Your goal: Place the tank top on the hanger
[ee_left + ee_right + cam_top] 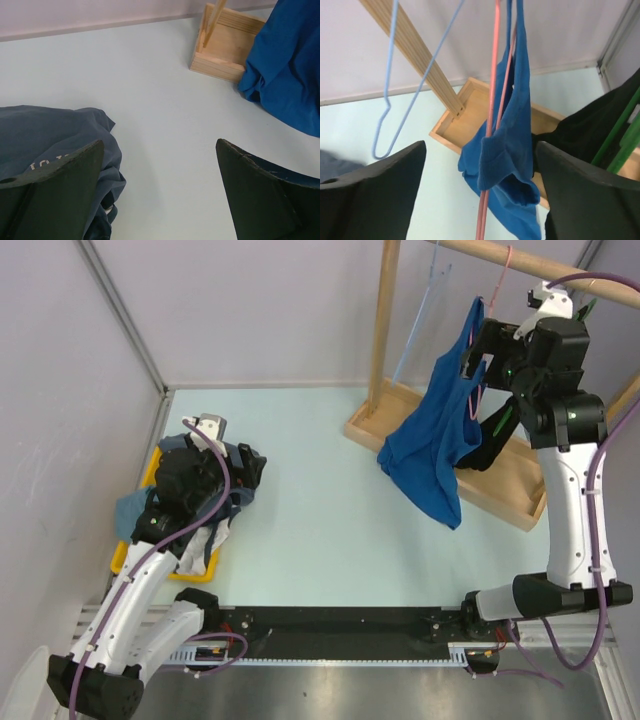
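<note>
The royal-blue tank top (435,440) hangs from the pink hanger (506,268), whose hook is on the wooden rod. Its lower part sags to the rack's base and the table. In the right wrist view the tank top (515,150) is folded around the pink hanger's wires (492,90). My right gripper (478,348) is open, with the fabric and wires between its spread fingers (375,190) and not touching them. My left gripper (235,472) is open and empty (159,145), high over the table beside a clothes pile. The tank top also shows in the left wrist view (290,70).
A wooden rack stands at the back right, with a base (500,490), a post (385,320) and a top rod (520,254). It carries a light blue hanger (387,100) and a green hanger with black cloth (615,130). A dark grey-navy shirt (45,135) lies on a yellow tray (122,558) at left.
</note>
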You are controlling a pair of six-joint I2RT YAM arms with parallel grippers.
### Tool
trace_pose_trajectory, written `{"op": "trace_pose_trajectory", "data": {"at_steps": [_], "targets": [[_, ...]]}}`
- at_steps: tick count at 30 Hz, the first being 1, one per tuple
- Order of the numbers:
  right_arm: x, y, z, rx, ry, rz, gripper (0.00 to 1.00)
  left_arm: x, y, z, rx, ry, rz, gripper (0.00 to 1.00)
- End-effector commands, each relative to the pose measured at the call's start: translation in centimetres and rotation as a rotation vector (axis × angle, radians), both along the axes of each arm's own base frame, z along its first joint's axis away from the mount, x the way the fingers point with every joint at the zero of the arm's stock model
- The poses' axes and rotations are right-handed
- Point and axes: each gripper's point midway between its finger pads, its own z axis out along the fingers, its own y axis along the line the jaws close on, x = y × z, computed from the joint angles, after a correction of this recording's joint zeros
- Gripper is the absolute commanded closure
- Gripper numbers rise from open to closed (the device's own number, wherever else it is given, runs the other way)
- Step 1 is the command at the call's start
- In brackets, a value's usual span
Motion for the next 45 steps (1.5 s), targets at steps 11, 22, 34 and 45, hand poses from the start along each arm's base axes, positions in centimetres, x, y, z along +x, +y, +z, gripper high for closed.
{"op": "trace_pose_trajectory", "data": {"at_steps": [11,22,34,45], "targets": [[-9.7,10.3,6.7,-0.101,-0.269,0.234,0.00,0.2,0.2,-0.1,0.001,-0.004,0.000,0.00],[-13.6,22.9,-13.0,-0.196,0.109,0.544,0.00,0.2,0.4,-0.2,0.006,-0.006,0.013,0.00],[-7.4,14.2,-33.1,-0.073,0.411,0.029,0.00,0.2,0.4,-0.2,0.000,-0.006,0.016,0.00],[-2.1,11.0,-37.6,-0.051,0.401,-0.253,0.00,0.1,0.5,-0.2,0.003,-0.009,0.021,0.01]]}}
